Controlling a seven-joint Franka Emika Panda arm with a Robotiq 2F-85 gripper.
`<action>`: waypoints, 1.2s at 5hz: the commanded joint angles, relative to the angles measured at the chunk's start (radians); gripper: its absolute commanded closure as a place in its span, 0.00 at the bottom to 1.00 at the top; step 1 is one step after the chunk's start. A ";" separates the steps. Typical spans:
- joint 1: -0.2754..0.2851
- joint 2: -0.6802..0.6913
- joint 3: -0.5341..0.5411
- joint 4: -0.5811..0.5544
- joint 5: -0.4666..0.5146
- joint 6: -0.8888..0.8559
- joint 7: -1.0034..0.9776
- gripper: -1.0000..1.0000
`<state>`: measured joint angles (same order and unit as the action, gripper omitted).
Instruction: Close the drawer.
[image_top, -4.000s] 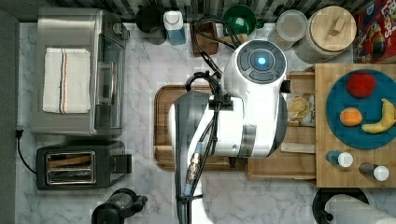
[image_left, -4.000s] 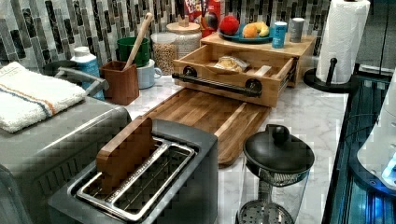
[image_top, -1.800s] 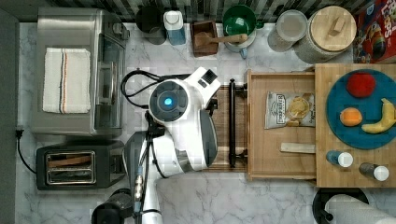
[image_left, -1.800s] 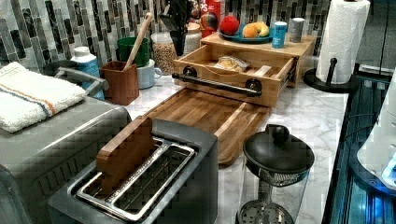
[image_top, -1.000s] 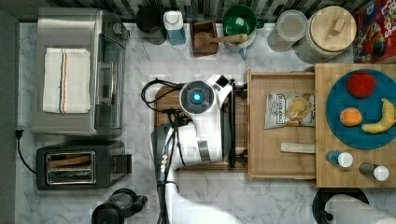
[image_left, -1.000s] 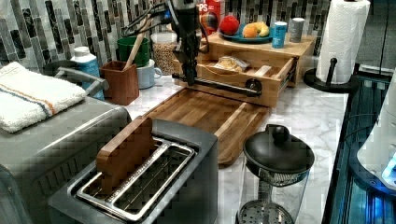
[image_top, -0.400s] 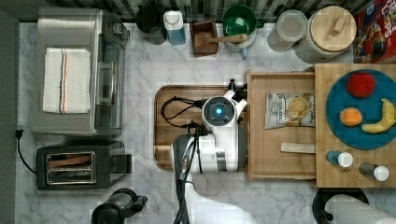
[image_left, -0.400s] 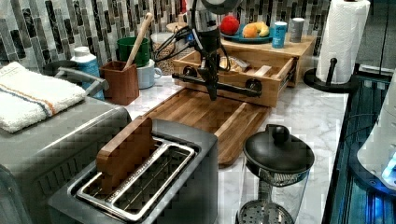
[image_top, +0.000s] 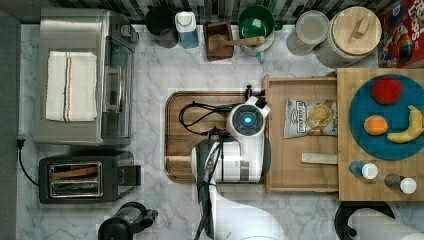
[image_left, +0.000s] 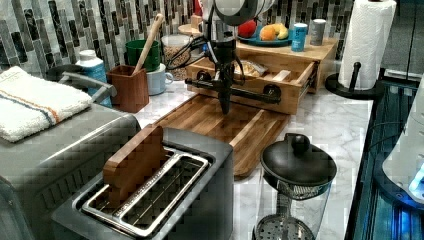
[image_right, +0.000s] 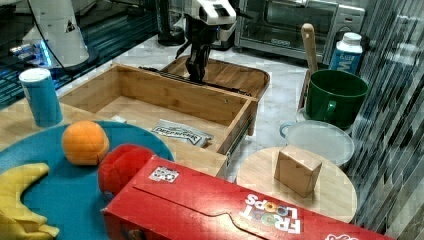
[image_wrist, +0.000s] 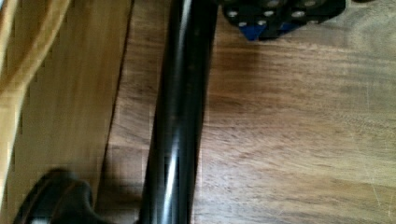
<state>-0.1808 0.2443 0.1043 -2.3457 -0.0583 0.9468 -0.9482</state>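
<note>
Drawer sits open w/ chips inside; gripper hangs in centre of left view, just in front of its black handle bar. Can't tell jaws' state.

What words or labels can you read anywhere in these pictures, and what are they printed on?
"FROOT LOOPS": on the red cereal box, right view.
Print on the snack bag inside the drawer: too small to read.
Label on the white-capped bottle: one large letter shows, not clear enough to read.
QR-style sticker on the box: no readable text.
</note>
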 joint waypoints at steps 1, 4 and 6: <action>-0.109 -0.063 -0.057 0.102 -0.012 -0.049 -0.297 1.00; -0.272 0.000 -0.152 0.182 0.037 0.017 -0.589 1.00; -0.364 0.077 -0.181 0.300 0.088 -0.025 -0.679 1.00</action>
<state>-0.4529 0.2913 0.0375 -2.2148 0.0233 0.9556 -1.5625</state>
